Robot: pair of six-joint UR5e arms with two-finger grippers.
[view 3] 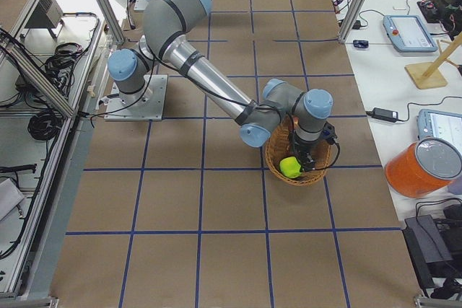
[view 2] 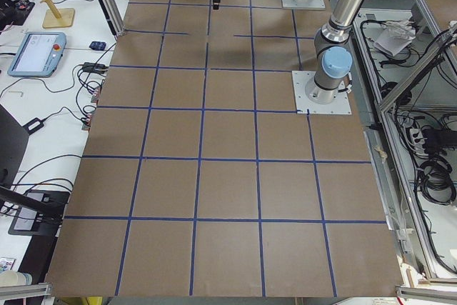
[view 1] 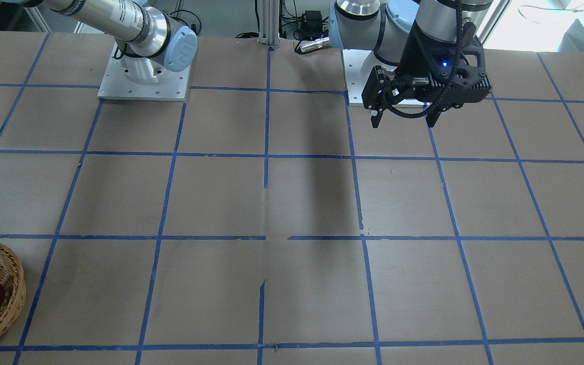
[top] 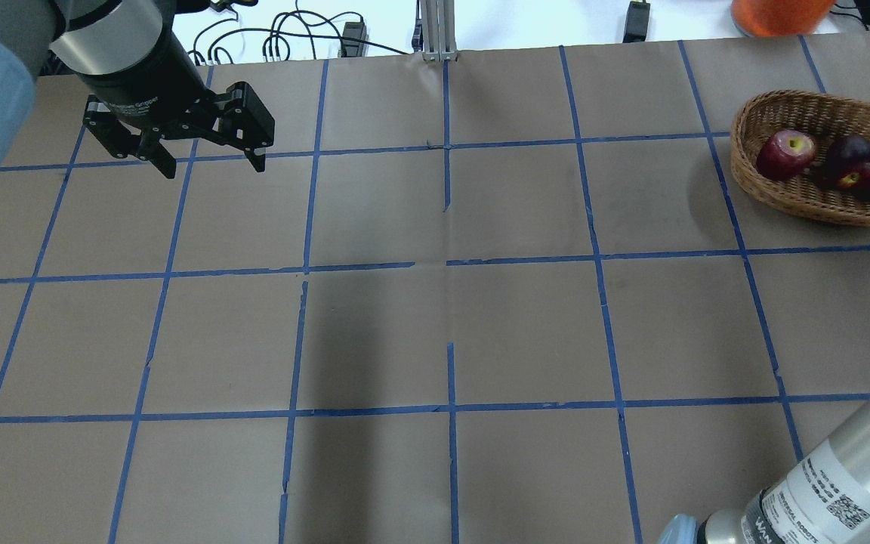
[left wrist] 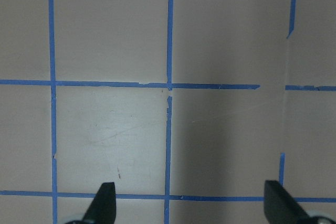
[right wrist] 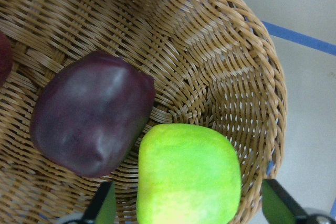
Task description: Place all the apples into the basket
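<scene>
**Item 1. Right gripper** (right wrist: 191,205). It is held low over the basket (right wrist: 273,103). Its jaws are spread wide, one to each side of the green apple (right wrist: 189,174), and a gap is seen on both sides. Nothing is gripped.

**Item 2. Green apple.** It is seen inside the basket against the wall on the side nearest the robot's right. It is pressed against the maroon apple (right wrist: 92,114). It is judged to rest on the weave and not to be carried.

**Item 3. Maroon apple.** It is lodged in the middle of the basket floor, between the other two apples.

**Item 4. Red apple** (top: 785,153). It is placed at the basket's other side, just beside the maroon one, with its yellow stem patch turned up.

**Item 5. Basket.** It is set upright on the table (top: 518,325), at the far right as viewed from overhead. All three apples are counted within its rim.

**Item 6. Table.** It is covered in brown paper with a blue tape grid. No apple is found on it in any view.

**Item 7. Left gripper** (top: 214,168). It is raised above the far left squares, well apart from the basket. Its jaws are parted and nothing is held.

**Status.** The placing is judged done. Only the raising of the right arm clear of the basket is judged left.
</scene>
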